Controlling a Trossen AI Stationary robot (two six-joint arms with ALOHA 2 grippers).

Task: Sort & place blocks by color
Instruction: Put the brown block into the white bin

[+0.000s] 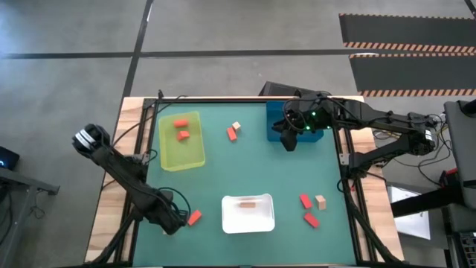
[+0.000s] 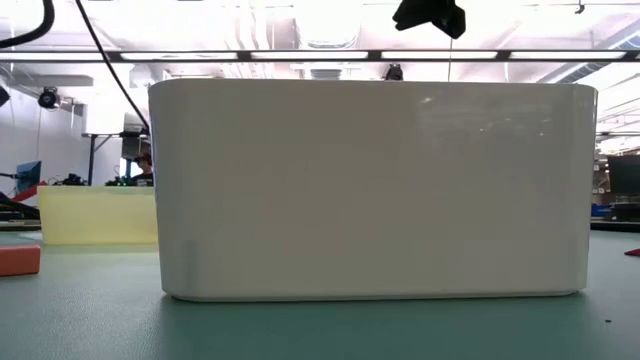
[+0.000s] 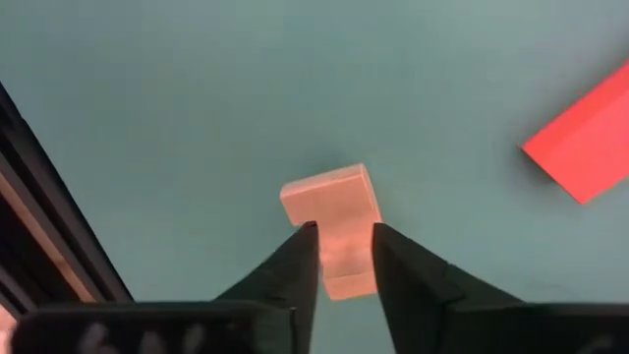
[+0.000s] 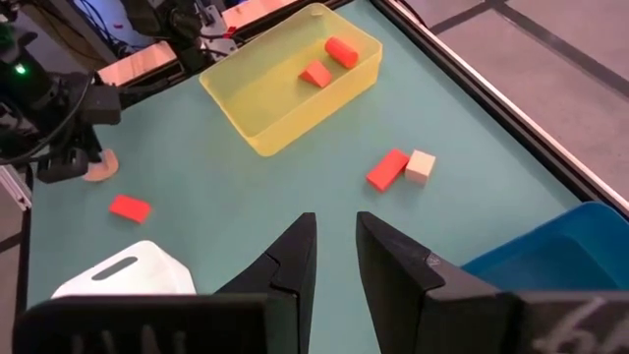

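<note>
From above, the left gripper (image 1: 174, 221) is seen at the table's seven o'clock, an orange-red block (image 1: 194, 217) just beside it; the right gripper (image 1: 288, 138) is held by the blue tray (image 1: 277, 119) at one o'clock. In the left wrist view, a tan block (image 3: 334, 226) is bracketed by narrowly parted jaws; contact cannot be told. In the right wrist view, the jaws are seen slightly apart, empty.
</note>
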